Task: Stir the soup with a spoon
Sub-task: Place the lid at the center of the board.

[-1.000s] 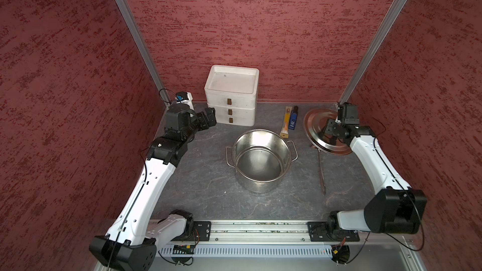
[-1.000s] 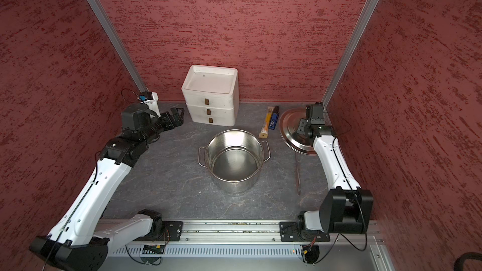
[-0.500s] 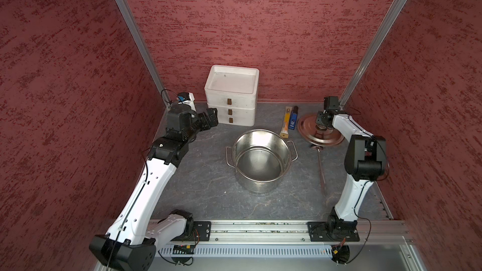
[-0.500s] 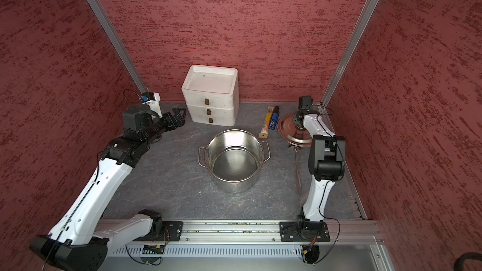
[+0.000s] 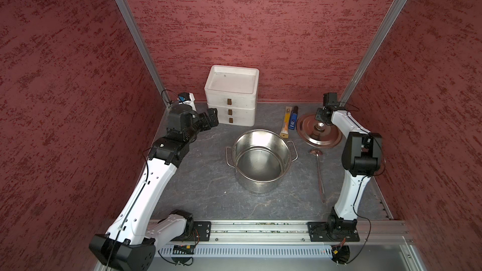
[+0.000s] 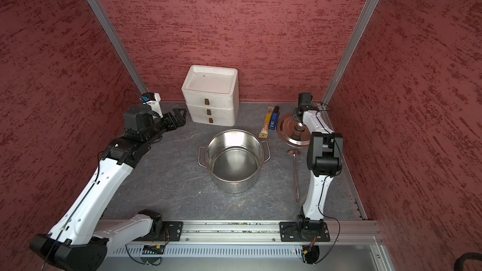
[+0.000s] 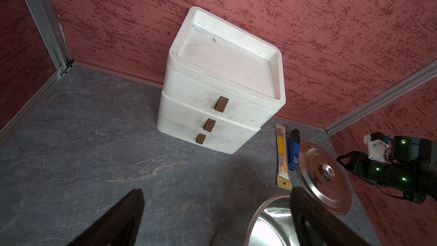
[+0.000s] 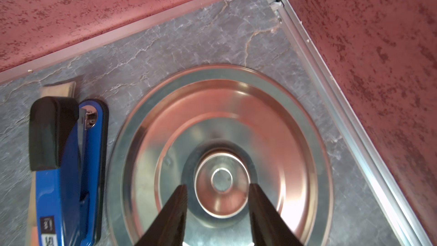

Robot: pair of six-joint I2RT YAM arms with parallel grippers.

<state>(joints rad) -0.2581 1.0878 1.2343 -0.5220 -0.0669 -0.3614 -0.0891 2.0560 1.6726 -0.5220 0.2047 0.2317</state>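
The spoon (image 5: 320, 173) lies flat on the counter (image 5: 203, 178), to the right of the pot (image 5: 260, 157) and apart from it. Its small bowl points toward the back wall and its thin handle runs toward the front rail. Neither claw touches it. I see it the same way in both top views, with the bowl end (image 6: 293, 152) just short of the lid's (image 6: 289, 134) near rim. The pot stands upright near the middle of the counter, uncovered, and its shiny bottom shows.

The lid lies flat behind the spoon in the back right corner, knob up. My right claw (image 5: 320, 118) hangs just over it. In the right wrist view its two dark fingers (image 8: 175, 211) stand apart with the knob showing between them. Neither finger touches the knob.

To the left of the lid, a blue stapler (image 5: 293, 121) and an orange-yellow stick (image 5: 286, 122) in a clear wrapper lie side by side, both pointing at the back wall. Further left, a white three-drawer unit (image 5: 230, 100) stands against that wall.

My left claw (image 5: 211, 117) is raised near the drawer unit's left side, well apart from the pot and spoon. In the left wrist view its fingers (image 7: 125, 211) are spread wide with nothing between them.
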